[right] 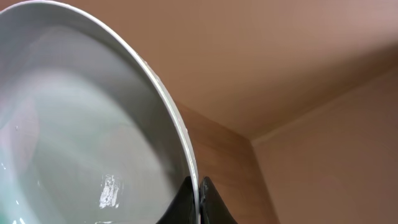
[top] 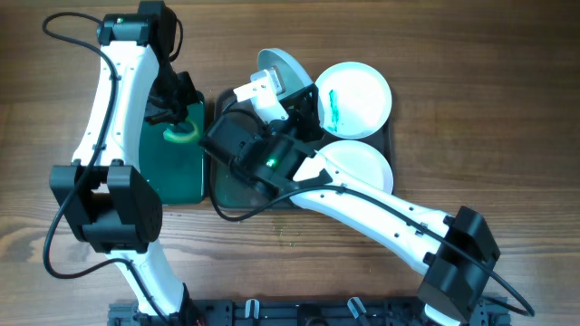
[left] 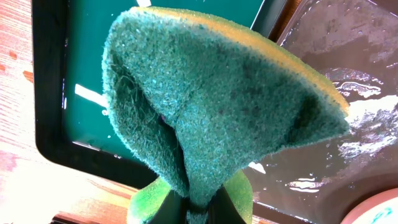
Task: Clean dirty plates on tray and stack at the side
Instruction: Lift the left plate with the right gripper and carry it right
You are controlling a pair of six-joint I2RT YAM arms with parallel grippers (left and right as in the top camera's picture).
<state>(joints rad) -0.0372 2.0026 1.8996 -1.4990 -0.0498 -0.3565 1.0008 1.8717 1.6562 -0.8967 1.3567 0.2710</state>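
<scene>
Three white plates are in view. Two lie flat on the right part of the water tray, a shallow dark basin in the middle of the table. The far plate has a green streak on its left half and lies level with the water tray's far end. The near plate, which has a green streak too, lies close beside it, level with the basin's middle.

The held plate stands steeply tilted on edge above the far edge of the water tray. The right gripper has its fingers pressed together on the plate's rim, one on each face. The right arm crosses the near right corner of the water tray. It hides that corner, the middle of the tray and part of the near plate.

Against the water tray's left wall sits the green tray. The left gripper hangs over it, just left of that wall. It pinches the sponge, which is folded with the green scouring side out and a yellow edge showing. The water in the basin glints.
</scene>
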